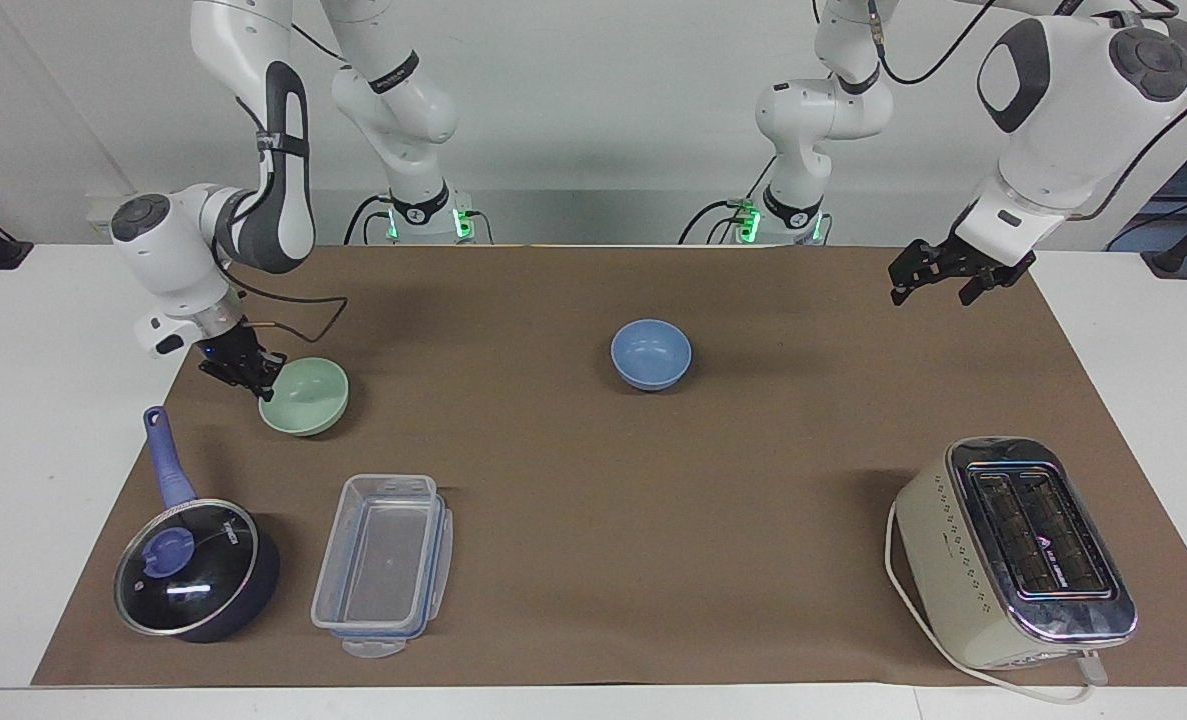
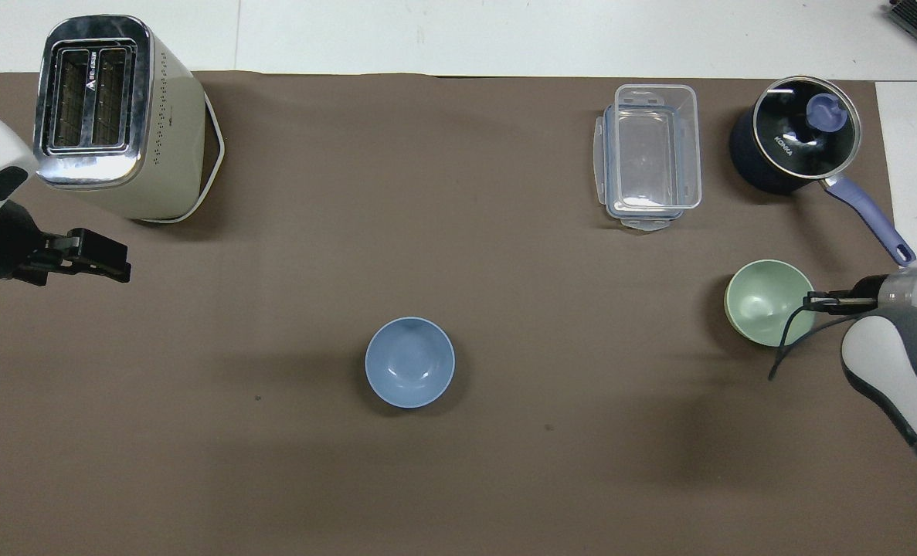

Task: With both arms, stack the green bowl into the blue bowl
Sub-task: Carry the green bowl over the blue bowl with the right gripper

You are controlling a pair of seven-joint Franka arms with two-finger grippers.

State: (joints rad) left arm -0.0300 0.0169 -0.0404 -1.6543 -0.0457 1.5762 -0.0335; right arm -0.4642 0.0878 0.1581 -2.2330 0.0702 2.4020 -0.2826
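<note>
brown mat on white table [image 1: 13,420], both bowls resting on it.
i note my right gripper [image 1: 261,385] pinched on the green bowl [image 1: 305,396] rim at the right arm's end; blue bowl [image 1: 651,353] mid-mat, well apart. my left gripper [image 1: 938,278] waits open over the mat, holding nothing.

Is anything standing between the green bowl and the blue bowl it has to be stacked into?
Nothing visible does. The right gripper is shut on the rim of the green bowl, and only bare brown mat lies between it and the blue bowl. The clear container and the pot sit farther from the robots, off that line.
</note>
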